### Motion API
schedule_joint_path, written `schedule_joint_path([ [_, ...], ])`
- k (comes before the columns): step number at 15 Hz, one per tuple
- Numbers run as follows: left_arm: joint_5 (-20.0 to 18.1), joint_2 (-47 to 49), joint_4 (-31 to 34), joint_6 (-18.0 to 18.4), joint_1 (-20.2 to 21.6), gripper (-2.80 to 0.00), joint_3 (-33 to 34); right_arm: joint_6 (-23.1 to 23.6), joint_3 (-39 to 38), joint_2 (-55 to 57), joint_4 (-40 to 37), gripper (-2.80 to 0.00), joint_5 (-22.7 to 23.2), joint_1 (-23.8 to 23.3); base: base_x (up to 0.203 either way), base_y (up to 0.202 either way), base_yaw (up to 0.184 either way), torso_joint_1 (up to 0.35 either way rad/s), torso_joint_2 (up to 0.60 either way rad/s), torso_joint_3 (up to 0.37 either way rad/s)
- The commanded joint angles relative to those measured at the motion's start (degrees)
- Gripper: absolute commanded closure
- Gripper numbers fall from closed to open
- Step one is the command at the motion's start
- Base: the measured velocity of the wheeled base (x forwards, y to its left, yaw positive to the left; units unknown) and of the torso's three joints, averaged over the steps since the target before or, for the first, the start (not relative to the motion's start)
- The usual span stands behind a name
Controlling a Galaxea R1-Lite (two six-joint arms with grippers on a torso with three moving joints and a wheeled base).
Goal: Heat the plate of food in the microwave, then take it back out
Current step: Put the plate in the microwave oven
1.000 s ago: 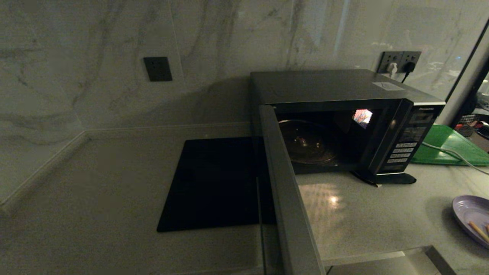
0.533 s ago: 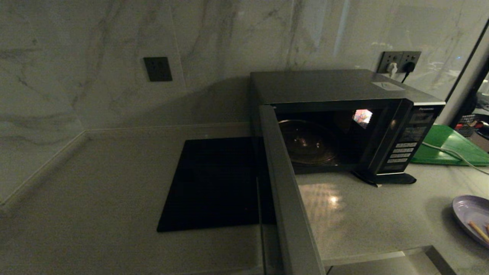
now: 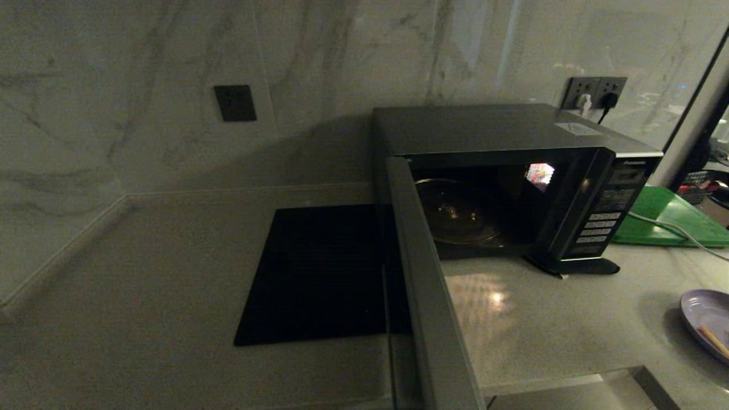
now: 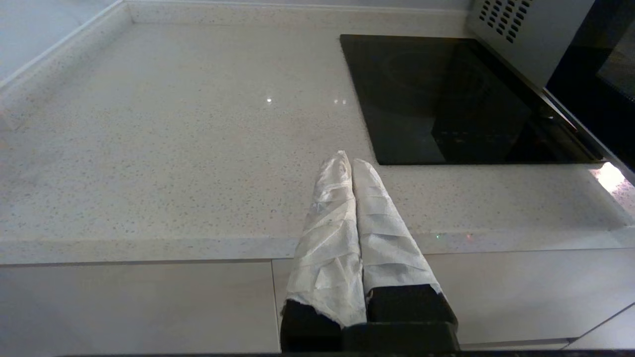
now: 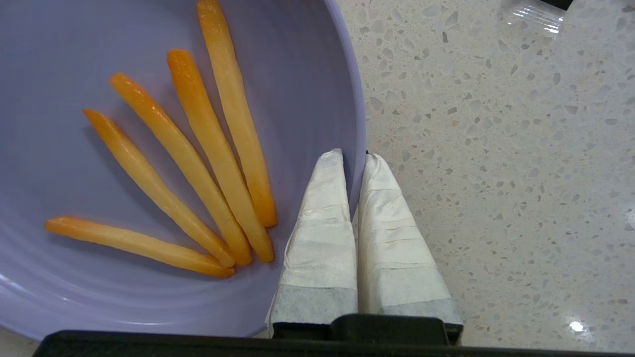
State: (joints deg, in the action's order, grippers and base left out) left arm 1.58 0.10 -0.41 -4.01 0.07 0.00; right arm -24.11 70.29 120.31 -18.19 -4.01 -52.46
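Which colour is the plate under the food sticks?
Pale lavender plate, clearest in the right wrist view.

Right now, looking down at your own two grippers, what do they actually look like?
Both look alike. The left gripper has two long, tapering fingers wrapped in crinkled white tape or cloth, springing from a black block at the base. The right gripper is the same: two pointed fingers in white wrapping with visible bands, on a black mount. No cables or markings show, and the arms themselves are out of view.

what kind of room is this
Most likely a home kitchen: a speckled stone countertop carries a microwave with its door open, a flat black cooktop set into it, and a green board.
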Motion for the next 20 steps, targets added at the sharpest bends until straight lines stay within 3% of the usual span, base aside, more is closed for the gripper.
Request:
schedule_joint_path([
  [1,0.0,0.0,0.0,0.0,0.0,0.00,0.0,-0.1,0.0,-0.1,-0.1,0.00,0.0,0.0,0.000,0.000,0.000,0.000,0.00,0.000],
  [20,0.1,0.0,0.0,0.0,0.0,0.00,0.0,-0.2,-1.3,-6.4,0.1,0.00,1.6,-0.1,0.000,0.000,0.000,0.000,0.00,0.000],
])
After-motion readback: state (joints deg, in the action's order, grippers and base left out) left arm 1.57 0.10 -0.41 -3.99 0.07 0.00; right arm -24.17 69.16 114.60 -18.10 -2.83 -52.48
